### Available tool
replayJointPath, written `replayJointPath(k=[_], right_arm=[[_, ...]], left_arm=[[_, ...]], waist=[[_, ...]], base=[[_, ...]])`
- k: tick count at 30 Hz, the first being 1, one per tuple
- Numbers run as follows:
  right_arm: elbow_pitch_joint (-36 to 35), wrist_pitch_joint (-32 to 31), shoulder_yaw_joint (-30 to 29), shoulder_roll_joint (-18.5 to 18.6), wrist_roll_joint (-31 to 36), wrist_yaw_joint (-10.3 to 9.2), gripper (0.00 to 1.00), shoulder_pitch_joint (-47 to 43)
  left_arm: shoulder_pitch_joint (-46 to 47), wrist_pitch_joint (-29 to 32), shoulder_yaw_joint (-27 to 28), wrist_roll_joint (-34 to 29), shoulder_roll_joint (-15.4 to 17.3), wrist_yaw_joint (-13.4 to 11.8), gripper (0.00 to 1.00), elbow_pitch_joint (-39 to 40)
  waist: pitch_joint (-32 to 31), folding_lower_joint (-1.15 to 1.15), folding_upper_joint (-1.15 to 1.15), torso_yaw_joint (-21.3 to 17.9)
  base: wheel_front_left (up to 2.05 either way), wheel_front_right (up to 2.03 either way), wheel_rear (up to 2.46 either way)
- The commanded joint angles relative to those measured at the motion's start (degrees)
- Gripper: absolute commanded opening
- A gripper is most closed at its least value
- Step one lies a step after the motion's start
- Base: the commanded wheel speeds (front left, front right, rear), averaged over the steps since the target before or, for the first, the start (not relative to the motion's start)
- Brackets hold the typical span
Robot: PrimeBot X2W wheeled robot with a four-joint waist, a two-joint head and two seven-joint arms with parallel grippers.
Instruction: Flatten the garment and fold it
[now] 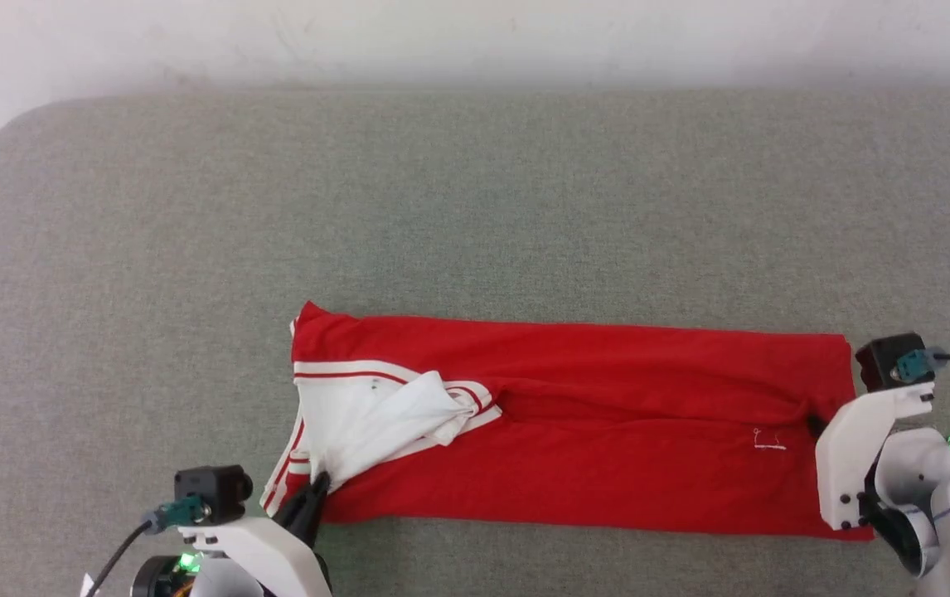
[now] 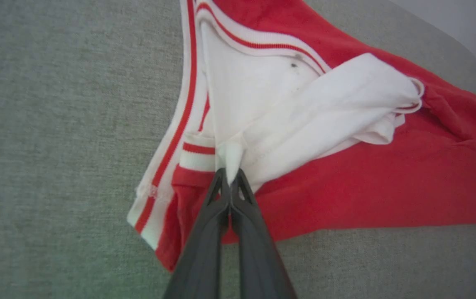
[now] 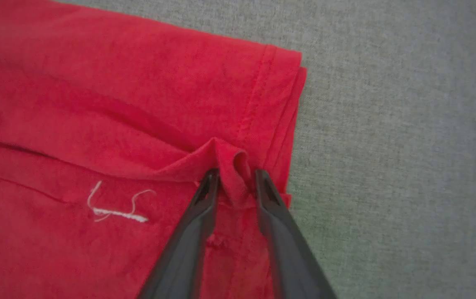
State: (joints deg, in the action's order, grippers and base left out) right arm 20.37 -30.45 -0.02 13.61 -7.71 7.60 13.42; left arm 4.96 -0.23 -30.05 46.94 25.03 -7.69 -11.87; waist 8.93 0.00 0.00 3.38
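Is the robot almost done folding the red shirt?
Maybe halfway. The shirt already lies as a long folded strip. The left claw pinches its white lining; the right claw is parted around a bump at the hem. Folding it shorter is left.

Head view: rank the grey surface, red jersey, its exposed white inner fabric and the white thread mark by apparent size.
1. grey surface
2. red jersey
3. white inner fabric
4. white thread mark, by far the smallest
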Motion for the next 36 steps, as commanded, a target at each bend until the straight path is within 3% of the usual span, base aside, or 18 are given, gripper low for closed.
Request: replayJointPath(k=[1, 8, 13, 22, 29, 36], right_arm=[[-0.4, 0.5, -0.2, -0.5, -0.6, -0.11, 1.0, -1.5], [-5.8, 3.7, -4.2, -2.9, -2.6, -0.11, 1.0, -6.5], [-11.5, 9.1, -8.5, -6.2, -2.8, -0.11, 1.0, -10.1], [-15.7, 16.7, -15.8, -10.4, -2.2, -0.11, 1.0, -11.3], [-8.7, 15.3, -20.3, -10.7, -4.3, -0.11, 1.0, -6.8], [3.3, 6.9, -22.6, -10.7, -1.6, -0.11, 1.0, -0.8]], left_arm=[[0.3, -0.5, -0.4, -0.3, -0.5, 0.4, 1.0, -0.5], [0.6, -7.0, -1.0, -4.0, -1.7, -0.3, 1.0, 0.2], [2.3, -13.0, -0.3, -9.0, -2.1, -2.3, 1.0, 1.3], [5.7, -14.7, 6.0, -18.4, -5.0, -4.3, 1.0, 4.5], [6.0, -14.8, 12.9, -24.6, -9.2, -2.5, 1.0, 4.7], [5.0, -14.8, 18.1, -28.5, -12.5, 0.9, 1.0, 3.1]], waist=[[-0.7, 0.0, 0.0, 0.3], [-3.3, 0.0, 0.0, 1.3], [-4.6, 0.0, 0.0, 2.2], [-5.6, 0.0, 0.0, 2.6], [-5.9, 0.0, 0.0, 1.9], [-6.0, 0.0, 0.0, 1.3]], base=[[0.0, 0.0, 0.0], [0.0, 0.0, 0.0], [0.0, 0.0, 0.0], [0.0, 0.0, 0.0], [0.0, 0.0, 0.0], [0.0, 0.0, 0.0]])
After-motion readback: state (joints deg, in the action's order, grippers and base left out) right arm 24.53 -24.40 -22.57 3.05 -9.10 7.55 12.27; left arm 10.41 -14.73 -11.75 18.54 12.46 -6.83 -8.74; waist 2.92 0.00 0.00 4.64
